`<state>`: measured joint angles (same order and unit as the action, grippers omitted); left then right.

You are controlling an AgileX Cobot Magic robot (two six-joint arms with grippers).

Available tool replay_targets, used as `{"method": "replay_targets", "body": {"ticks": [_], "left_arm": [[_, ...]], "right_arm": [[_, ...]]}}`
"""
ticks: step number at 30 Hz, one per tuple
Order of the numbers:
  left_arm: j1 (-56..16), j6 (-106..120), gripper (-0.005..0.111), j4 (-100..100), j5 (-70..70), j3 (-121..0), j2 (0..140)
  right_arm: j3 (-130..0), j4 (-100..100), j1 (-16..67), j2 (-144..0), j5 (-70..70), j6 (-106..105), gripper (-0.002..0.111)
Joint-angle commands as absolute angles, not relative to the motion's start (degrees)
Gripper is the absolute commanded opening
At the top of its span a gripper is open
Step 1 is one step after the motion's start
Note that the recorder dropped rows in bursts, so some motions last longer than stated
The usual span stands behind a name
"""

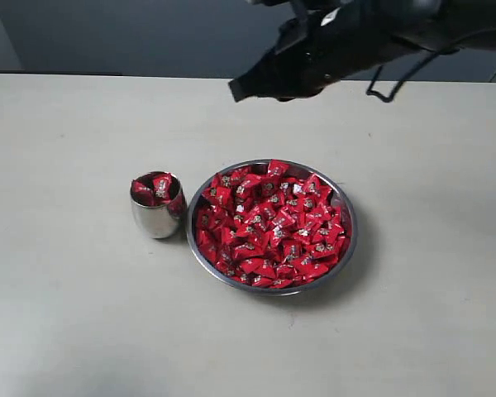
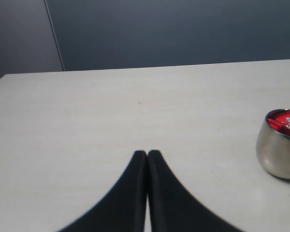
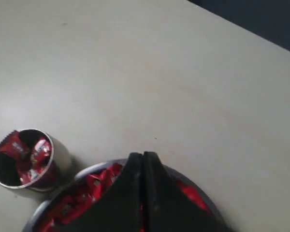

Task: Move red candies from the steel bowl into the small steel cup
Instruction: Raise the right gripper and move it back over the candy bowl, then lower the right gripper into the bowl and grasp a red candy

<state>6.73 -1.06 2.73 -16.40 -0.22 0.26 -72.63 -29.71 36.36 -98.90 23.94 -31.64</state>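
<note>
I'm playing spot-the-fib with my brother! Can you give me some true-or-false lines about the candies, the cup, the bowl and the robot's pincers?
1. The small steel cup has red candies in it. True.
2. The steel bowl is empty. False: it is heaped with red candies.
3. In the exterior view the cup stands to the right of the bowl. False: it stands close beside the bowl's left side.
4. The left pincer and the right pincer are both shut. True.
5. The cup has tipped over on the table. False: it stands upright.
</note>
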Motion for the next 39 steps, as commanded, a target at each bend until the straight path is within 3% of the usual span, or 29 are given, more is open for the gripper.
{"method": "replay_targets", "body": {"ticks": [1, 13, 30, 39], "left_arm": [[6.77, -1.13, 0.0, 2.61, -16.31, 0.0, 0.0], [6.77, -1.13, 0.0, 2.61, -16.31, 0.0, 0.0], [6.77, -1.13, 0.0, 2.61, -16.31, 0.0, 0.0], [6.77, -1.13, 0.0, 2.61, -16.31, 0.0, 0.0]], "right_arm": [[-64.4, -30.29, 32.21, -93.34, 20.55, -32.98, -0.001], [-48.74, -32.45, 28.0, -88.05, 13.38, -34.07, -0.001], [-52.88, -49.5, 28.1, -99.67, 27.68, -50.01, -0.001], [-54.17, -52.82, 28.1, -99.83, 26.41, -52.31, -0.001]]}}
